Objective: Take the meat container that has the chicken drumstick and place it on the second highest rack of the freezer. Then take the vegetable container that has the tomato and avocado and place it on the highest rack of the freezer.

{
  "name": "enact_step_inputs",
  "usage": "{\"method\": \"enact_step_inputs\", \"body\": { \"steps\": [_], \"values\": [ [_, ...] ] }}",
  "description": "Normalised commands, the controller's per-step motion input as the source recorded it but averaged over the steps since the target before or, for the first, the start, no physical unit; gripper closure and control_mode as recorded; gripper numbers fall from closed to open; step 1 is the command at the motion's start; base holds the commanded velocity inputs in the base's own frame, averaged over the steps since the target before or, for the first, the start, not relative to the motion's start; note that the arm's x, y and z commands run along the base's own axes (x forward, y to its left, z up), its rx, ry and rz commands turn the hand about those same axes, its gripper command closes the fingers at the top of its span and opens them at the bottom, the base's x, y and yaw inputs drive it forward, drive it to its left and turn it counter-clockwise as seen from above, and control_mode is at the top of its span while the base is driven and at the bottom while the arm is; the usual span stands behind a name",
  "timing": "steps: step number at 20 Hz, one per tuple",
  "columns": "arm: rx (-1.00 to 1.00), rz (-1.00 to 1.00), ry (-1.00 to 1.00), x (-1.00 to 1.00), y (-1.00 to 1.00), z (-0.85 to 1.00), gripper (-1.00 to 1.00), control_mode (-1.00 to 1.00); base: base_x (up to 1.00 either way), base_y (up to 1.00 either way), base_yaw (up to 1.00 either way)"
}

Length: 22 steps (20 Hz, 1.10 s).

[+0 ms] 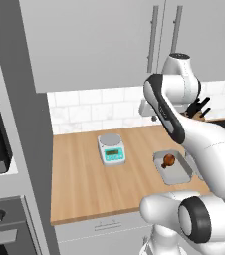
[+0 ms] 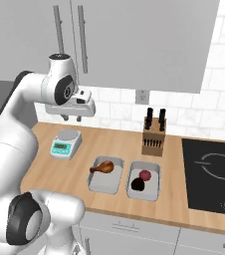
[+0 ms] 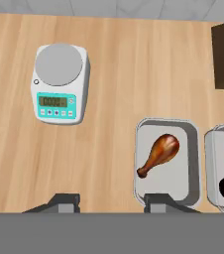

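Left base view: the chicken drumstick [image 1: 169,160] lies in its meat container [image 1: 173,168] on the wooden tabletop [image 1: 84,179], right of a kitchen scale [image 1: 111,149].

Right base view: the end effector [image 2: 70,117] hangs high above the scale [image 2: 66,143]. The tomato [image 2: 145,175] sits in the vegetable container [image 2: 144,180] just beside the meat container [image 2: 104,176].

Hand view: the fingertips [image 3: 64,200] are spread wide apart, holding nothing. The drumstick [image 3: 158,154] lies below.

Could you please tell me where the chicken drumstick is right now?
The chicken drumstick lies in the left-hand grey tray on the wooden counter in the right base view, between the kitchen scale and the tomato tray.
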Motion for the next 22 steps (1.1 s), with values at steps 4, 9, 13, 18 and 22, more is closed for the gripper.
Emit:
{"method": "enact_step_inputs", "body": {
  "steps": [4,9,13,18,22],
  "values": [
    [-0.04,0.0,0.0,-0.2,0.0,-0.18,-1.0,-1.0,0.0,0.0,0.0],
    [-0.13,0.0,0.05,-0.17,-0.18,-0.92,-1.0,-1.0,0.0,0.0,0.0],
    [-0.08,0.0,0.13,0.0,-0.26,-1.0,-1.0,-1.0,0.0,0.0,0.0],
    [0.01,0.0,0.13,0.0,-0.38,-1.0,-1.0,-1.0,0.0,0.0,0.0],
    [0.01,0.0,0.18,0.08,-0.17,-1.0,-1.0,-1.0,0.0,0.0,0.0]
  ]
}}
